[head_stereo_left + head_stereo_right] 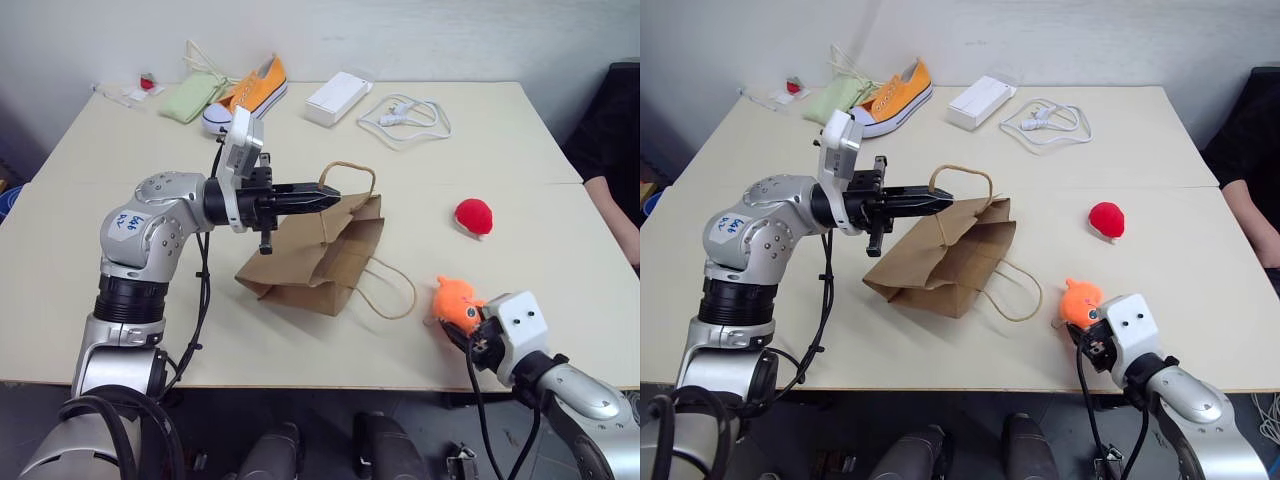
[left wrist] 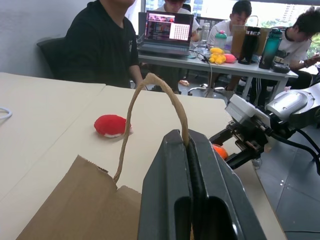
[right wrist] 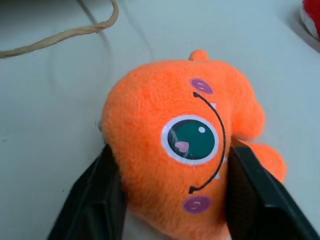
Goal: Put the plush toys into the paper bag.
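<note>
Left eye view: the bench [image 1: 500, 130], pale and wide, carries everything. Paper bag [image 1: 310, 262] lies on its side near the middle of the bench, mouth lifted towards the left gripper [image 1: 325, 197], whose jaws are clamped tight on one twisted loop handle [image 1: 350, 172]; the second handle [image 1: 388, 290] rests flat on the bench just right of the bag. Orange sneaker [image 1: 250, 92] sits well behind the bag. Orange plush toy [image 1: 456, 302] lies right of the bag, near the front edge, between the narrowed jaws of the right gripper [image 3: 167, 195], fingers [image 3: 97, 200] touching its sides. Red plush toy [image 1: 474, 216] lies right of the bag, apart from it.
</note>
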